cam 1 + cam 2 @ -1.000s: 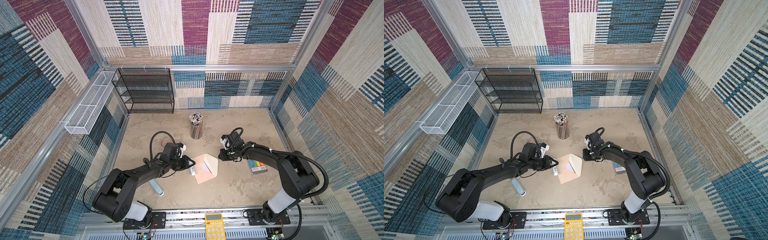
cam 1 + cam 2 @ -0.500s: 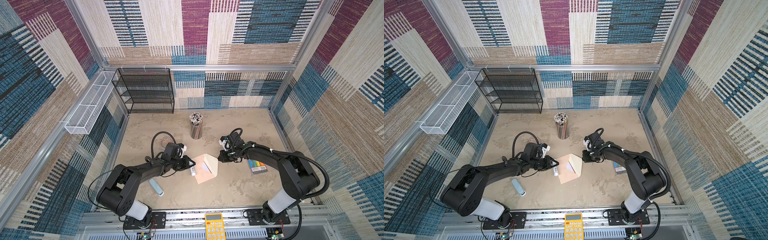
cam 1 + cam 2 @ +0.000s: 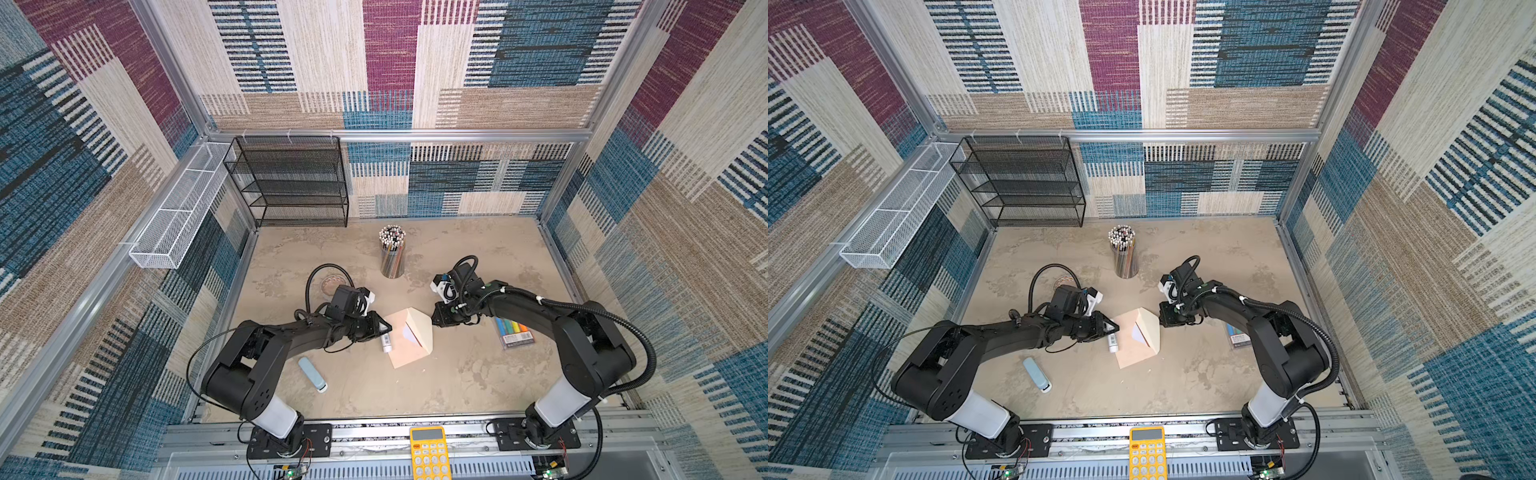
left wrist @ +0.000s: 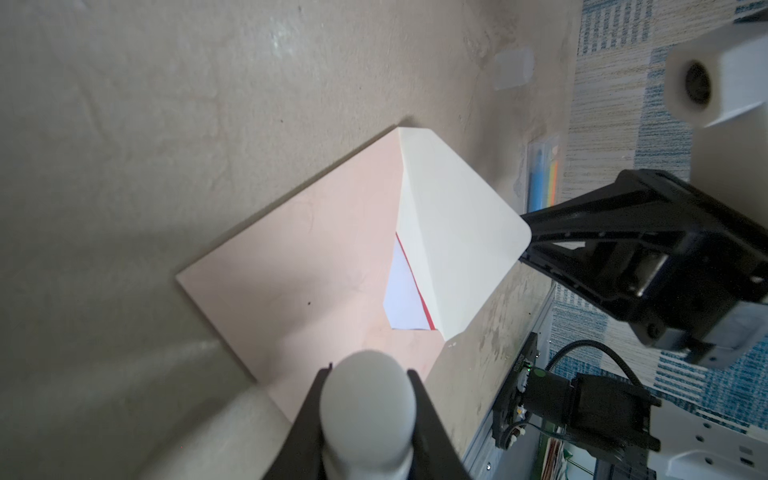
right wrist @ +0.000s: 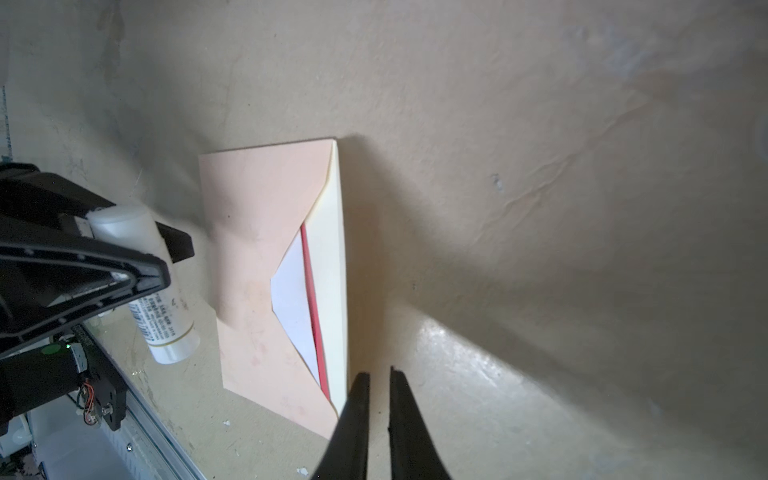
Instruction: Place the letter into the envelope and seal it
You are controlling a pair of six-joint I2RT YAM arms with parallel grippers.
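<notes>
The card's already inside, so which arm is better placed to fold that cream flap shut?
Probably the right. The right gripper is empty and sits beside the raised flap, near its tip. The left gripper is across the envelope and busy holding a glue stick.

**Materials and finishes: worktop lot**

- envelope (image 3: 399, 353): smooth matt peach paper
- flap (image 4: 453, 232): cream paper, matt
- letter (image 5: 295, 303): smooth white paper with a red edge
- glue stick (image 5: 166, 328): white plastic, slight gloss
- table (image 5: 540, 166): mottled beige, stone-like, low sheen
- right gripper (image 5: 378, 374): matt black, probably plastic
- shelf (image 3: 291, 183): black metal mesh
- walls (image 3: 390, 62): coarse woven cloth
- frame rail (image 3: 457, 135): bare silvery metal
</notes>
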